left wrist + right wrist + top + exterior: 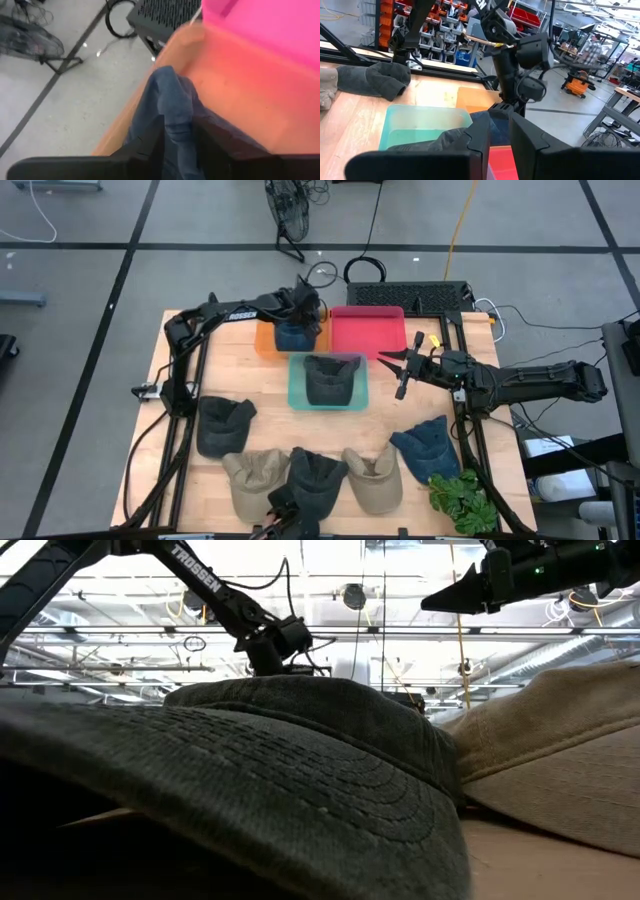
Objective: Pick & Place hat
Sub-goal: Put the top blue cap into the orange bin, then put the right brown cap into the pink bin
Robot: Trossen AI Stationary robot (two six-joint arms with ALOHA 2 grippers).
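Three bins sit mid-surface: orange bin (265, 340), pink bin (367, 330), teal bin (327, 393). Left claw (297, 323) hangs over the orange bin, fingers pinched on a fold of the blue hat (167, 107), which droops into that bin; the grip looks kept so the hat can be lowered inside before letting go. One dark hat (329, 376) already lies in the teal bin. Right claw (401, 370) waits above the surface beside the pink bin, fingers nearly together, holding nothing. Five hats (312, 475) remain along the near edge, unsorted.
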